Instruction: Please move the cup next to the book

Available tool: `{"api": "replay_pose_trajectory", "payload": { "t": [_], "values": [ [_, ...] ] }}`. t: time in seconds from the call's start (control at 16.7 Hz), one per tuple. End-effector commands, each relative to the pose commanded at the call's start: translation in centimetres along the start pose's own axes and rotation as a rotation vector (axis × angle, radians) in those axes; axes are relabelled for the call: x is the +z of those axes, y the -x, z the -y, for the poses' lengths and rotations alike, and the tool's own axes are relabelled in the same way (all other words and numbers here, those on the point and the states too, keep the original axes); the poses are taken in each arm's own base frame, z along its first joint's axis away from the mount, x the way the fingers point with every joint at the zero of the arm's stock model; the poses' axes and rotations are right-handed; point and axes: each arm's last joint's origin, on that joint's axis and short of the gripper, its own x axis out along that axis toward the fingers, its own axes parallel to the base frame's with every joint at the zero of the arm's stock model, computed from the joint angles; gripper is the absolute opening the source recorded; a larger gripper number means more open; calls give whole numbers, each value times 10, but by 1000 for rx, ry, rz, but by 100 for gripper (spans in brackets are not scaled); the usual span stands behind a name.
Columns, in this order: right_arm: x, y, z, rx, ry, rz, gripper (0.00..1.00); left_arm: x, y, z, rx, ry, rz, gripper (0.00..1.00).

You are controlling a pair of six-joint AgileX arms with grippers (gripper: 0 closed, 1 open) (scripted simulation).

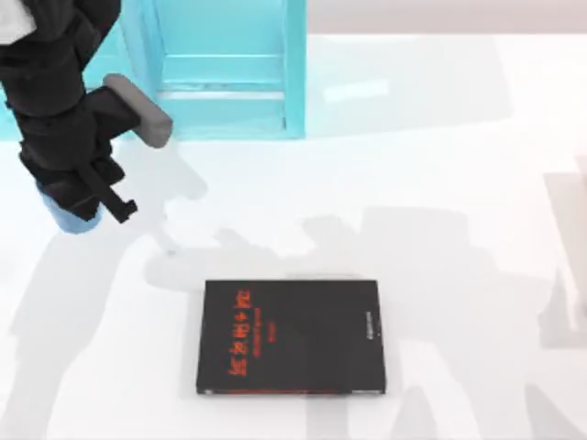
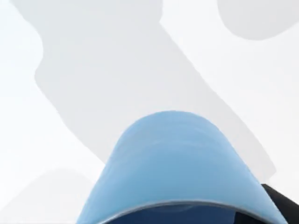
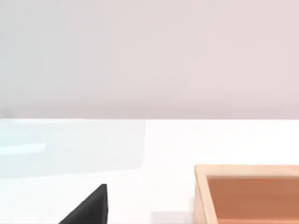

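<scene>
Top view counts one turquoise shelf unit (image 1: 225, 69) at the back of the white counter (image 1: 440, 183), one black book (image 1: 292, 336) lying flat near the front with unreadable red lettering along its left side, and one blue cup (image 1: 66, 216) at the left, well apart from the book, under the left tool (image 1: 96, 197). Whether that tool is clamped on the cup I cannot tell. Left wrist view shows the cup's wall close up, while right wrist view adds one wooden box (image 3: 247, 193) and a black tool tip.
</scene>
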Motion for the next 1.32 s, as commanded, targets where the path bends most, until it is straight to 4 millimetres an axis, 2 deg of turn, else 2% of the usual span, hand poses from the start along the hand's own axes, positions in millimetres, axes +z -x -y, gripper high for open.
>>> {"api": "replay_pose_trajectory", "payload": {
  "t": [0.24,0.42,0.78,0.96,1.32],
  "values": [
    [0,0,0,0,0,0,100,18,5,28,17,171,-11,0],
    [0,0,0,0,0,0,100,30,5,47,24,368,-30,0],
    [0,0,0,0,0,0,100,44,4,66,19,754,-1,0],
    [0,0,0,0,0,0,100,46,3,71,-3,835,19,0],
    [0,0,0,0,0,0,100,45,2,70,-8,849,19,0]
  ]
}}
